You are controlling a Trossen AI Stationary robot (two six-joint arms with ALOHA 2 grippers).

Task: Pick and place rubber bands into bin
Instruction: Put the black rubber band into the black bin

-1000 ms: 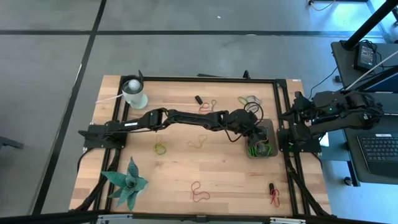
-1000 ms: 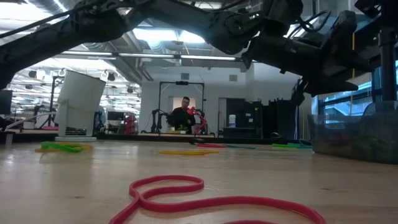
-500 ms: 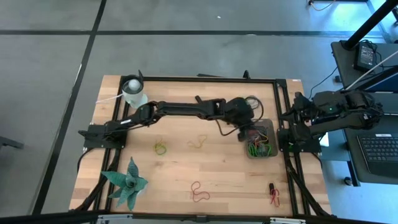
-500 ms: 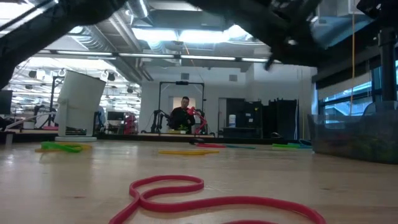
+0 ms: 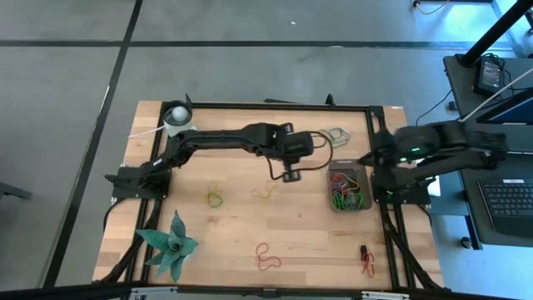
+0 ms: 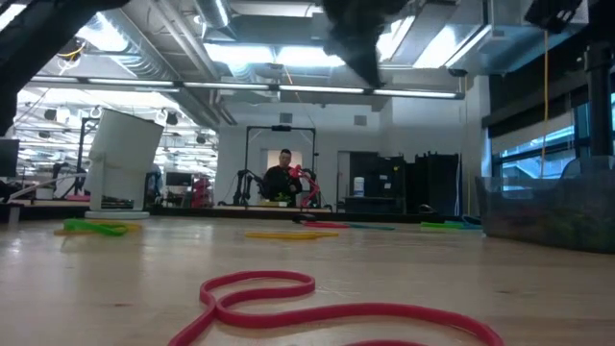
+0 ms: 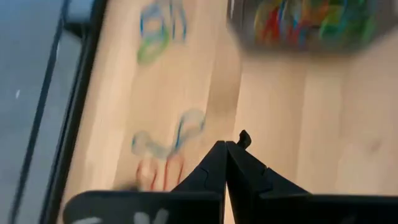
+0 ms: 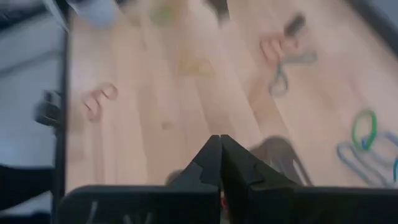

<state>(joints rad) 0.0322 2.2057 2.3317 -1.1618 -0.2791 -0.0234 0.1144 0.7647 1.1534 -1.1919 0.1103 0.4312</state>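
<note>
left claw (image 7: 226, 163) pressed together, empty, over the surface (image 5: 237, 229) centre | right claw (image 8: 219, 163) pressed together, by right edge | bin (image 5: 347, 188) at right edge, part-filled | rubber bands (image 5: 265, 191) loose mid-surface (nearest yellow) | advice: spread the tips before descending, pinch one strand only

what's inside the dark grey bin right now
The small dark grey rectangular bin holds a tangle of thin rubber bands in green, red, yellow and orange. They overlap, so any beneath, and the exact count, cannot be seen.
</note>
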